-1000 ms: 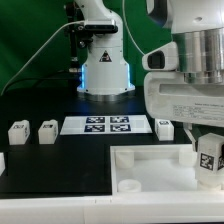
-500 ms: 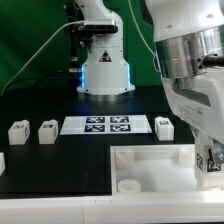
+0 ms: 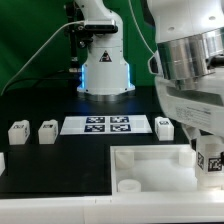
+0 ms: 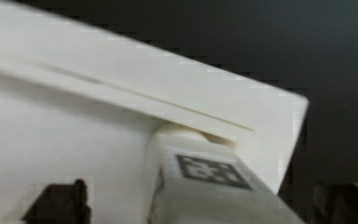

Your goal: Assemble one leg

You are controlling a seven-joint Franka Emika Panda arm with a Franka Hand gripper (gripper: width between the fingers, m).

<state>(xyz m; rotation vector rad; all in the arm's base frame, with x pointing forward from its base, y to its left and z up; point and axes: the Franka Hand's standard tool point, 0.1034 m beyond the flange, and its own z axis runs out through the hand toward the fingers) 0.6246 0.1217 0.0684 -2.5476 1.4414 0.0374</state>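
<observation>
My gripper (image 3: 209, 166) is at the exterior view's right, open around a small white leg (image 3: 211, 158) whose marker tag faces the camera. The leg stands upright at the right near corner of the large white tray-like piece (image 3: 150, 160). In the wrist view the leg (image 4: 211, 175) stands between my dark fingers (image 4: 60, 202), close against the tray's raised rim (image 4: 140, 95). I cannot tell whether the leg touches the tray. Three other legs lie on the black table: two at the left (image 3: 17, 132) (image 3: 47, 131) and one at the right (image 3: 164, 126).
The marker board (image 3: 105, 125) lies flat at the table's middle. The robot base (image 3: 105, 70) stands behind it, before a green backdrop. A small round knob (image 3: 130, 185) sits on the tray's near left part.
Over the last second my hand has turned with the leg in it. Since half a second ago it has opened and turned partly back.
</observation>
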